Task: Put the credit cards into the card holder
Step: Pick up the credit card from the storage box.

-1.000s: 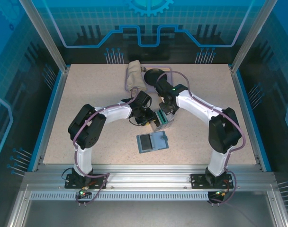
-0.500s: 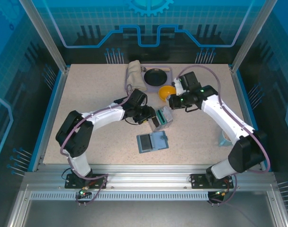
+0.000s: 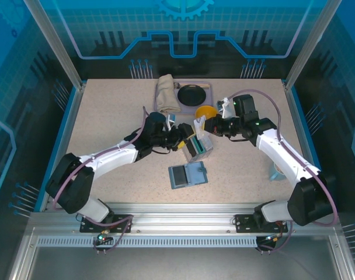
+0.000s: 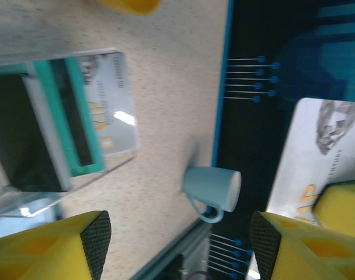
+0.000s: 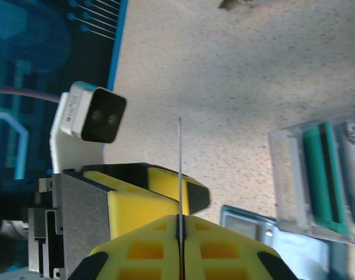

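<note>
In the top view, the left gripper (image 3: 176,138) and the right gripper (image 3: 205,125) are meeting over the middle of the table. The right gripper is holding a pale credit card (image 3: 197,125), but its fingers are too small here to judge. The card holder (image 3: 188,175) is lying open on the table, nearer the arm bases, and nothing is touching it. A clear case (image 3: 199,147) is sitting between it and the grippers, and the cards inside are showing as green and dark stripes. A pale blue mug (image 3: 276,173) is partly hiding behind the right arm.

In the left wrist view, the yellow fingers (image 4: 55,248) of the left gripper are standing wide apart, cut off by the bottom edge, and nothing is between them. The clear case is running off the left edge. The pale card inside is showing gold letters "VIP"; the smaller print is too blurred to read. At the right, the held credit card is also showing "VIP" and a grey drawing, and a yellow finger is covering its lower corner.

In the right wrist view, the right gripper's fingers are pressing together on the credit card, which is appearing edge-on as a thin line. The fingers are covering a lower part of the card holder, and the clear case is cut off at the right.
</note>
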`<action>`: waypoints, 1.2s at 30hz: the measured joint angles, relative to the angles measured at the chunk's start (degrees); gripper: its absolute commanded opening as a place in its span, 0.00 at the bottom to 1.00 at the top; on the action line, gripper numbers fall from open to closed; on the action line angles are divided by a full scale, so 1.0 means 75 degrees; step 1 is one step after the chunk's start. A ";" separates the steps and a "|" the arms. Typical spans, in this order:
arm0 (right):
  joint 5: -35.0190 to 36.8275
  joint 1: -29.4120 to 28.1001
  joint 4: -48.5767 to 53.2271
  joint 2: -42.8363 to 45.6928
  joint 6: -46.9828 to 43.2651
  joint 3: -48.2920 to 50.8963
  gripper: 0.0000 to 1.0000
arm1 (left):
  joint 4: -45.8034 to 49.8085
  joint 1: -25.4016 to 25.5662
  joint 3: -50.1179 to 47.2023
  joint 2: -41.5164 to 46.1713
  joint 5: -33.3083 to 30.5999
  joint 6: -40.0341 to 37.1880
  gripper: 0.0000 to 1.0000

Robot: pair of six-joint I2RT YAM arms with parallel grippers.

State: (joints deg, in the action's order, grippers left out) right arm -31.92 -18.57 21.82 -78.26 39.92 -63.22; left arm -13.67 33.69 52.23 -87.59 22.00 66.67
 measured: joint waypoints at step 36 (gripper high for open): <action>-0.1195 0.0332 -0.0973 0.0000 0.1055 0.0338 0.09 | -0.2428 -0.0178 -0.0425 0.0003 0.0877 0.0912 0.38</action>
State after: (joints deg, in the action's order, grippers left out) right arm -40.88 -16.08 14.52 -78.26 47.83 -60.69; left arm -31.88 32.36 49.04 -87.57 28.58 73.52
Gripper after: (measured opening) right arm 0.085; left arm 0.419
